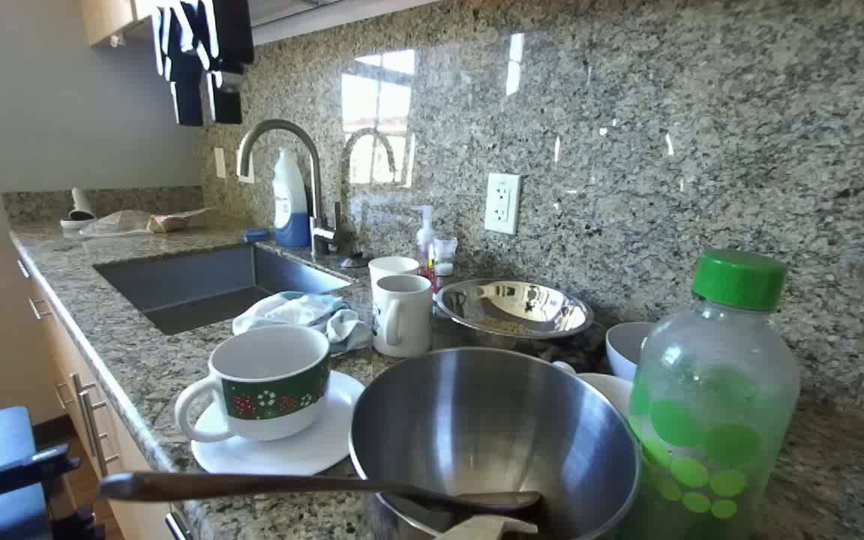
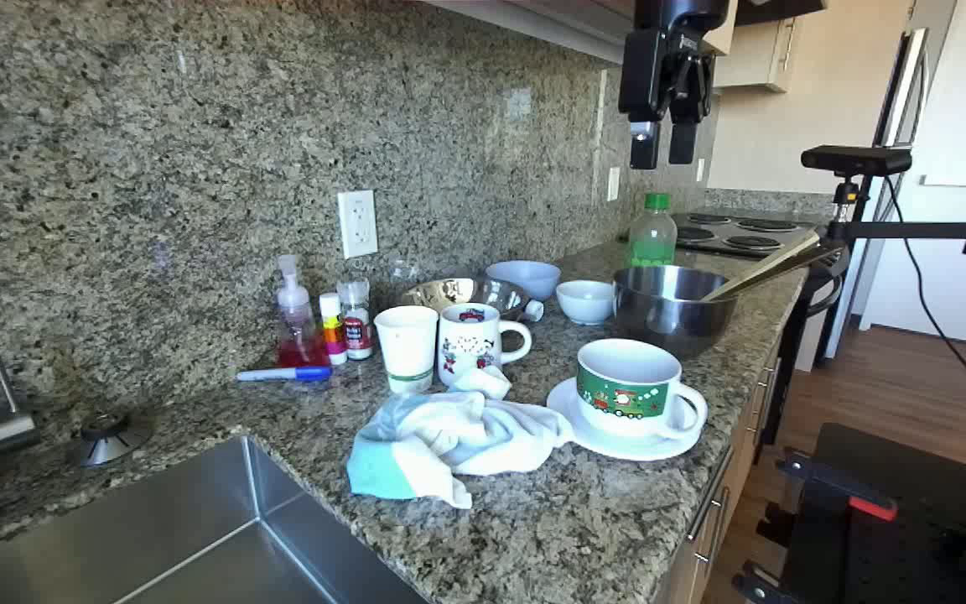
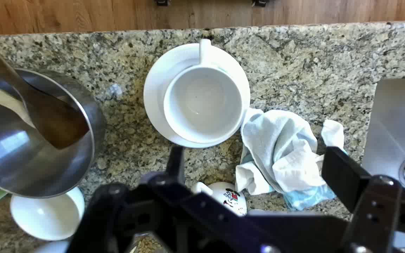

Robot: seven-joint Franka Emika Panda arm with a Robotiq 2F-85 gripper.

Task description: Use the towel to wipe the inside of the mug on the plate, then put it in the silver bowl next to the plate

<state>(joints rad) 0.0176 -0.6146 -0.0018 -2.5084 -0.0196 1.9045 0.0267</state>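
High at the upper left of the frame in an exterior view, the claw (image 1: pixel 207 116) hangs above the tabletop (image 1: pixel 132 337), well apart from everything on it. Left of centre sits the mug (image 1: pixel 274 397), upright on the plate (image 1: pixel 338 420), its green patterned band facing out; just beside them, at lower centre, stands the silver bowl (image 1: pixel 492 420), a dark wooden spatula (image 1: pixel 252 485) leaning over its rim toward the left. Above the mug in the frame lies the towel (image 1: pixel 293 311), crumpled near the sink (image 1: pixel 199 270), and a bottle (image 1: pixel 713 405) with a green cap fills the lower right. In an exterior view the claw's fingers (image 2: pixel 644 149) show at the upper right, pointing down with a gap between them that holds nothing; the towel spreads across the lower centre, its right end at the plate's edge, in front of a patterned white mug (image 2: pixel 468 344) and a white cup (image 2: pixel 406 344). In the wrist view the fingers show at the bottom, spread wide and gripping nothing; the mug's inside faces up at upper centre, the towel lies right of centre, and the silver bowl, cut off at the left edge, holds the spatula and a pale utensil (image 3: pixel 2 100).
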